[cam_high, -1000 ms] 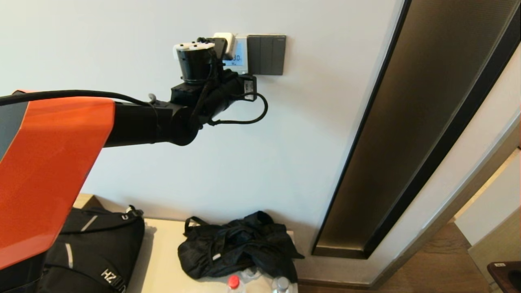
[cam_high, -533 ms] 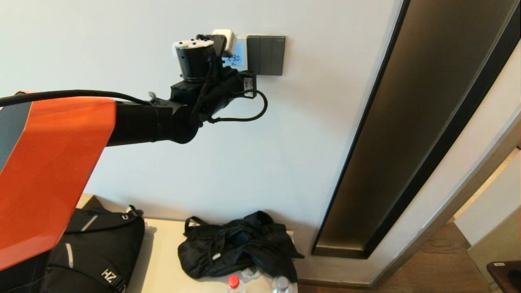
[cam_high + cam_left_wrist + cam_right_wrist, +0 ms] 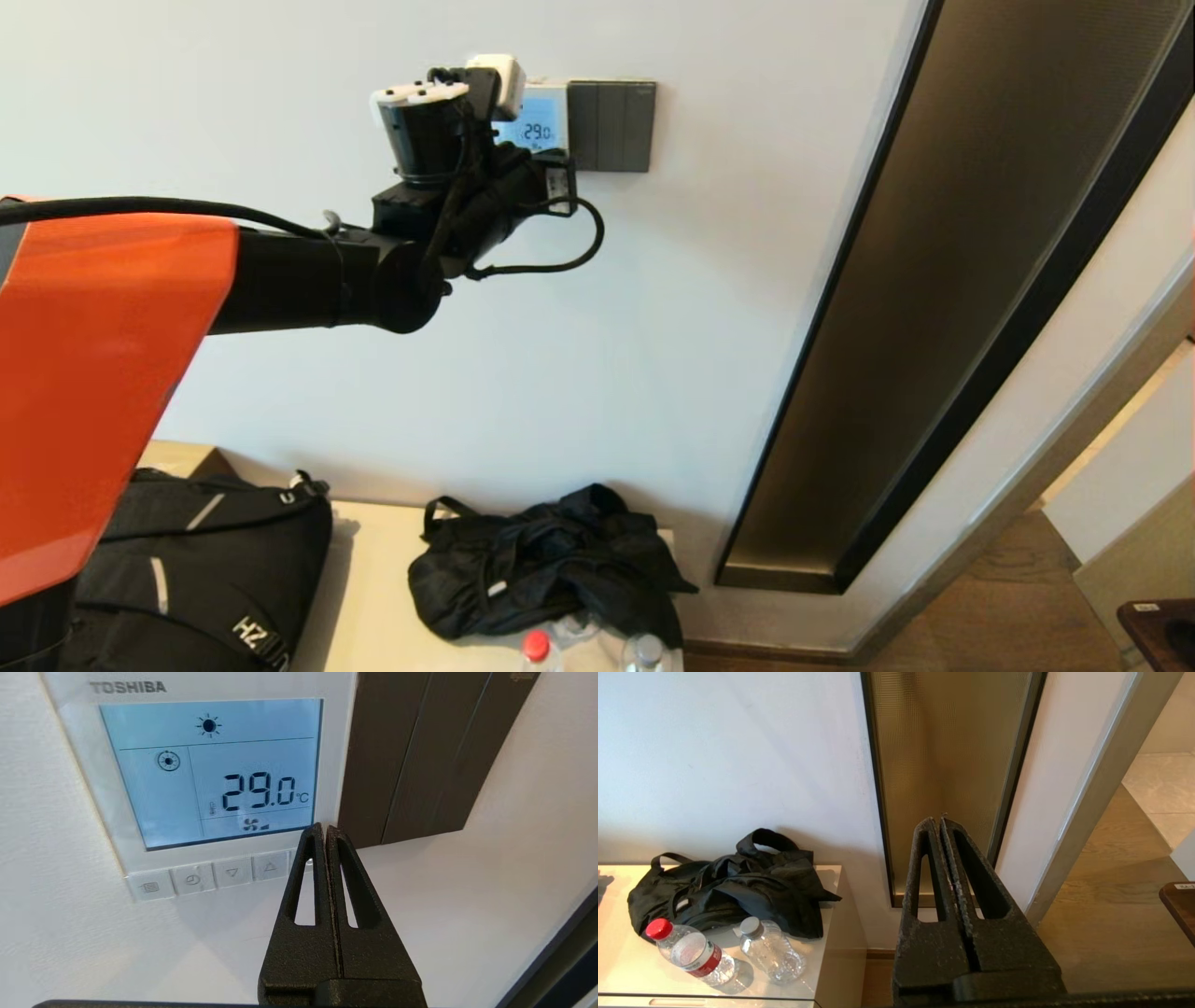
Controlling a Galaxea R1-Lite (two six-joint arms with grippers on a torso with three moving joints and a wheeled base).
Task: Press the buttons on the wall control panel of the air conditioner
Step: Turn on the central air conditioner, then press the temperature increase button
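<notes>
Buttons [image 3: 212,875] are sitting in a short level row along the lower edge of the control panel [image 3: 215,772], and the left gripper [image 3: 322,828] is hovering just before them with its jaws pressed together, holding nothing, their tip covering the row's end nearest the dark switch plate [image 3: 420,756]. Judging by looks, each button is a small stiff plastic key, light to push, best met squarely at its centre with the closed tip. Facing out from the wall, the panel is showing 29.0 on its lit screen. Well below, the right gripper [image 3: 936,823] is hanging parked with jaws shut, near the counter [image 3: 626,961] carrying two bottles [image 3: 698,956] near its front edge and a black bag [image 3: 738,882] at its back.
</notes>
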